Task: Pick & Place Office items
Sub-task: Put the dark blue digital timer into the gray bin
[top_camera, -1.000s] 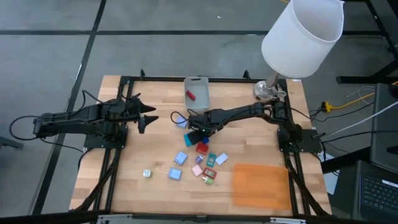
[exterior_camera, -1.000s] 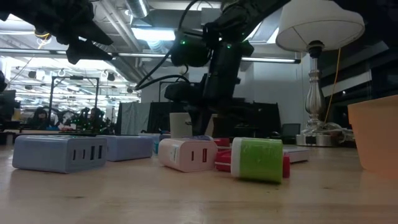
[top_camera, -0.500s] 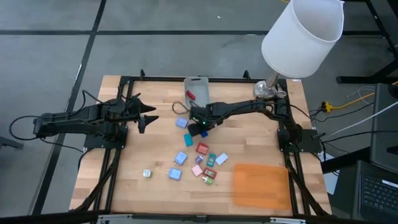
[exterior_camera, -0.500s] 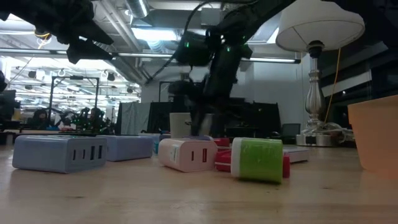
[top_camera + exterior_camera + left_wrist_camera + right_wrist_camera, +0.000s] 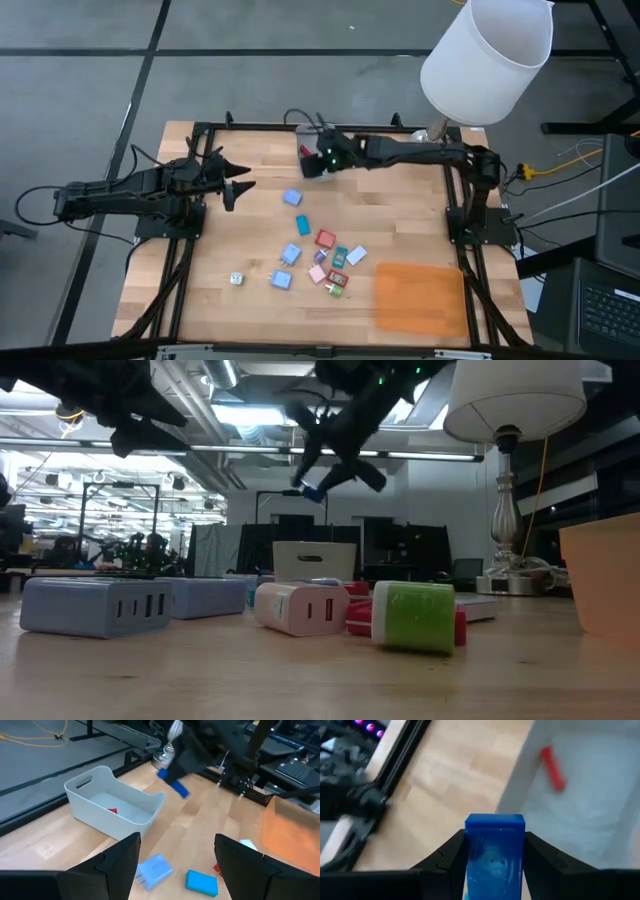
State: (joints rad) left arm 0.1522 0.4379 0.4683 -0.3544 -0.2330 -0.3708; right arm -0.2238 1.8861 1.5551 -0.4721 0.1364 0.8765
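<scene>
Overhead, the right arm stretches across the table [image 5: 220, 290], its tool [image 5: 322, 160] raised above the bin [image 5: 112, 802] edge and pinching a blue block [image 5: 495, 850] between both fingers. The left arm lies low at the table's left side, its tool [image 5: 238, 187] spread. Other small blocks [image 5: 320, 255] lie scattered mid-table; a red piece [image 5: 553, 768] sits inside the bin.

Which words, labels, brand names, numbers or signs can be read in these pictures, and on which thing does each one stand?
None: no text can be read in any view.
The blue piece held in the right hand shows only blurred embossed marks, not readable.
The pieces on the table, the grey bin, the orange mat and the lamp shade show no print.
</scene>
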